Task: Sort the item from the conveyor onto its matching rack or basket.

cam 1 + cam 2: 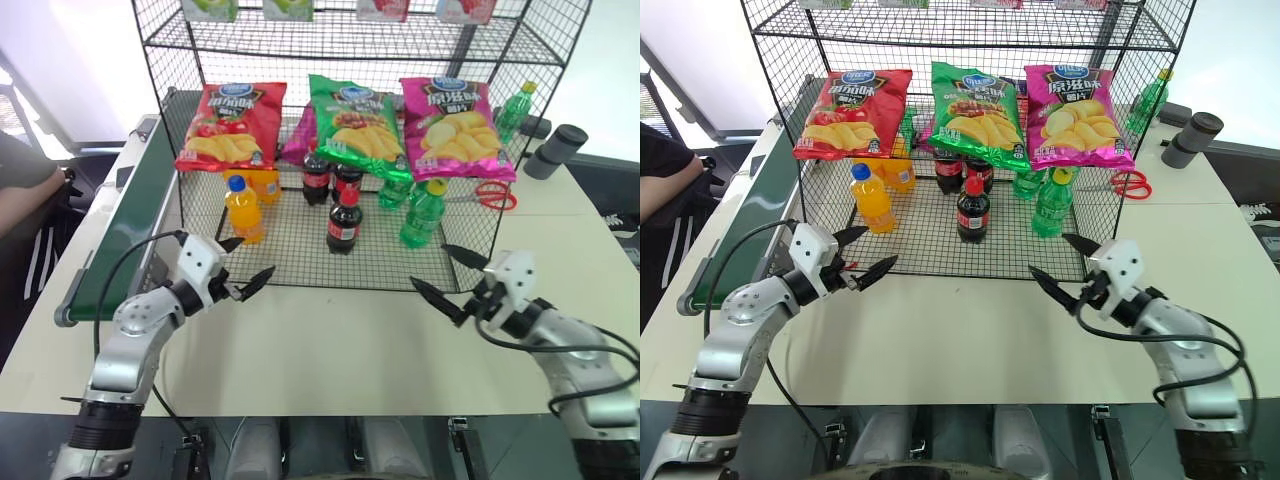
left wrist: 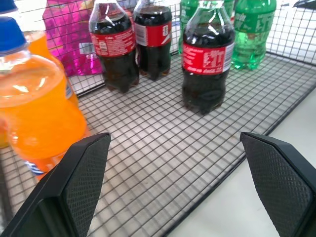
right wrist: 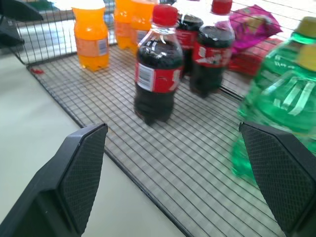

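Note:
The item, a small cola bottle [image 1: 344,222] with a red cap and red label, stands upright on the grid floor of the black wire rack [image 1: 290,255], near its front middle. It also appears in the left wrist view [image 2: 205,59] and the right wrist view [image 3: 155,74]. My left gripper [image 1: 255,256] hovers open and empty at the rack's front left corner. My right gripper [image 1: 430,265] is open and empty off the front right corner. The dark green conveyor [image 1: 130,215] runs along the table's left side with nothing on the part I see.
Two more cola bottles [image 1: 316,178] stand behind the item, orange bottles [image 1: 243,210] to its left, green bottles [image 1: 422,212] to its right. Crisp bags [image 1: 232,125] lie on the tier above. Red scissors [image 1: 492,196] and a grey cylinder [image 1: 555,150] lie right of the rack. A person's arm [image 1: 25,190] is at far left.

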